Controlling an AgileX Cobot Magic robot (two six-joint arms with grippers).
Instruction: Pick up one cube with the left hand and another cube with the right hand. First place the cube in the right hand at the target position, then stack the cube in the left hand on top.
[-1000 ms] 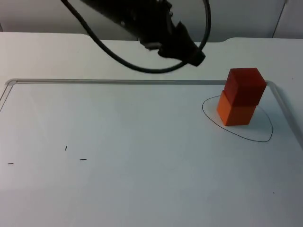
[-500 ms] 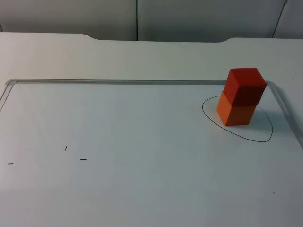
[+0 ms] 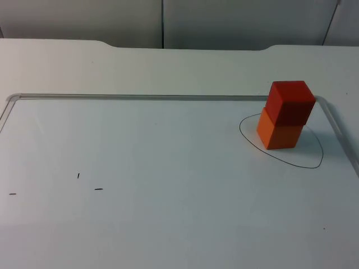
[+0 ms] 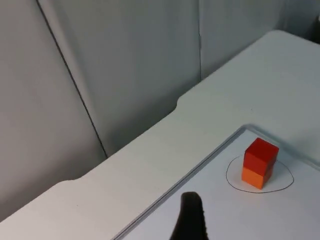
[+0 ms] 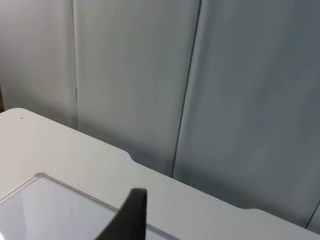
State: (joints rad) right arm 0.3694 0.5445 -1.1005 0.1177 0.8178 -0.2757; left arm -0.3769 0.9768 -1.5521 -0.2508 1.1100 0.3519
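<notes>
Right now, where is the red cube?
In the top view the red cube sits on the orange cube, inside the drawn oval at the table's right side, close to the board's far right corner.

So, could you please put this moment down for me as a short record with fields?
stack: red cube sits on orange cube, slightly offset
location: inside the drawn outline on the white board, near its far right corner
left gripper: raised, back from the stack; one fingertip seen
right gripper: raised, facing the grey partition wall; one fingertip seen
task state: both cubes stacked at the target
</notes>
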